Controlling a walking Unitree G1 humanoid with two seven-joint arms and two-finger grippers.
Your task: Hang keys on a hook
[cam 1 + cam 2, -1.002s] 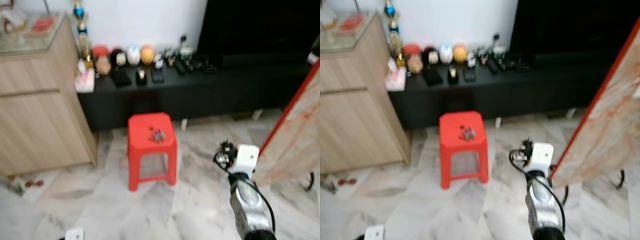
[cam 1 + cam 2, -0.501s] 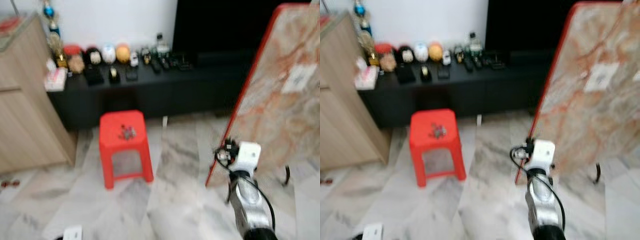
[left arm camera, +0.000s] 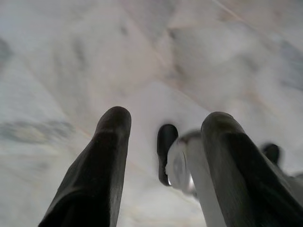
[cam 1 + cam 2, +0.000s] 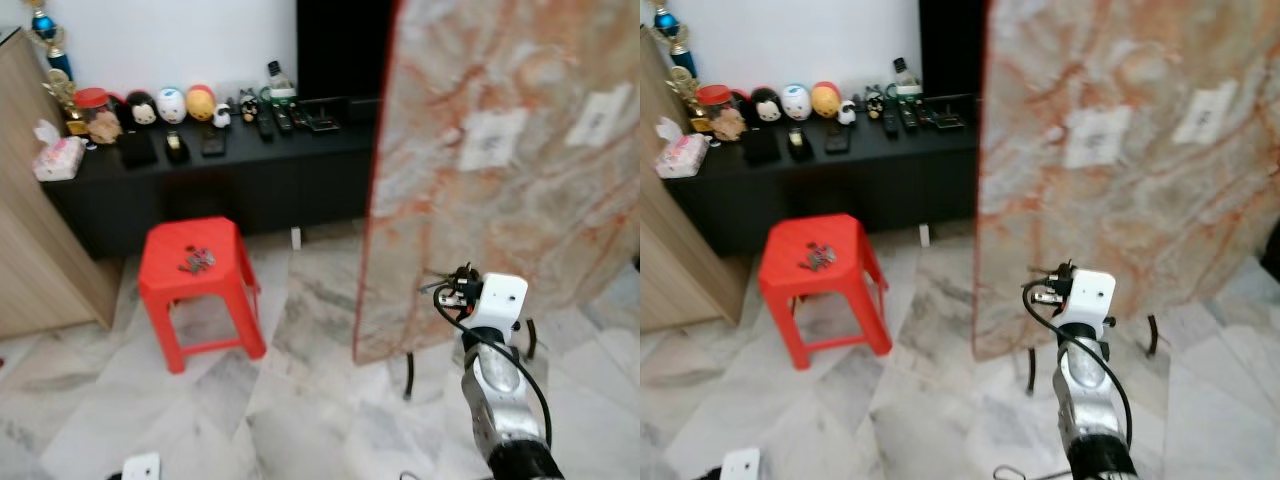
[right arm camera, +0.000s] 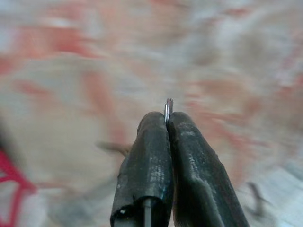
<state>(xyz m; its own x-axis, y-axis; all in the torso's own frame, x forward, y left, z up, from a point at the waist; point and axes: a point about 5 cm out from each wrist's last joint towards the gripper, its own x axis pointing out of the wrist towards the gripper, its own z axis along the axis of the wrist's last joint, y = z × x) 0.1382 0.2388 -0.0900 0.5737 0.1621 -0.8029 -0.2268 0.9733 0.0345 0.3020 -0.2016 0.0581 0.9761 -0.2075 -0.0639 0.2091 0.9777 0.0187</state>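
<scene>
A thin metal piece (image 5: 168,105) is mostly hidden between the right pincer (image 5: 166,124) fingers.

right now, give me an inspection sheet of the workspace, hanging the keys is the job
surface: marble floor; red plastic stool standing on it.
job's things: small metal pieces, likely keys, lie loose on the stool seat; a thin metal sliver pokes from the right pincer; no hook seen.
clutter: round figurines, remotes and a tissue pack on the black console.
grippers: right pincer shut on the sliver, facing the marbled board; left pincer open, aimed at the floor.
cables: black cable looped along the right arm.
surroundings: wooden cabinet, white wall.
</scene>
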